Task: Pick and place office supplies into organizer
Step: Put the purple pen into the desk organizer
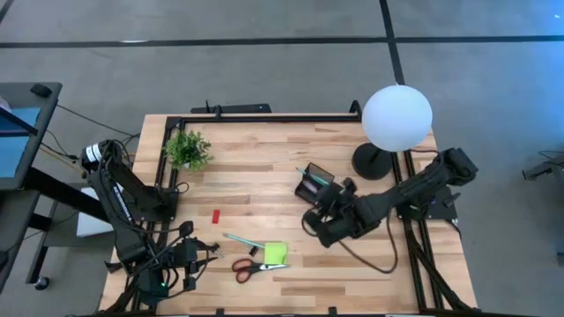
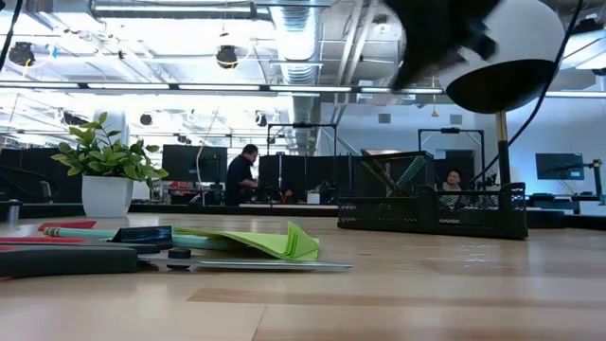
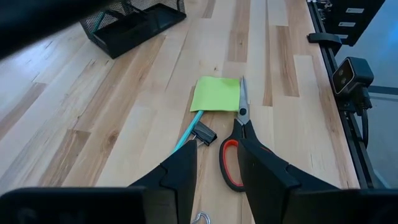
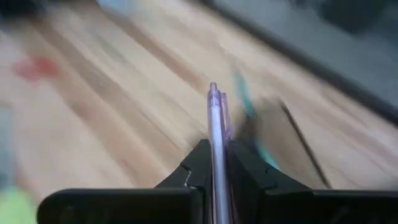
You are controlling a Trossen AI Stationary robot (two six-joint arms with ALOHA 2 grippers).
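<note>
My right gripper (image 4: 214, 152) is shut on a thin purple pen (image 4: 214, 115) and hovers above the table just in front of the black organizer (image 1: 313, 185). My left gripper (image 3: 217, 163) stands open near the table's front left, touching nothing. Past its fingers, flat on the wood, lie the red-handled scissors (image 3: 236, 149), the lime-green sticky-note pad (image 3: 216, 94), a teal pen (image 3: 188, 129) and a small black clip (image 3: 205, 134). A small red block (image 1: 217, 216) lies farther back on the table. My right gripper pinches the pen's barrel (image 4: 216, 142) between its two fingers. The pen runs along the fingers and sticks out forward past their tips, its end (image 4: 213, 88) free. It is lifted clear of the table, which shows blurred below.
A potted plant (image 1: 188, 150) stands at the far left of the table. A white globe lamp (image 1: 397, 117) on a black base (image 1: 372, 162) stands at the far right, close behind the organizer. Bare wood lies between the red block and the organizer.
</note>
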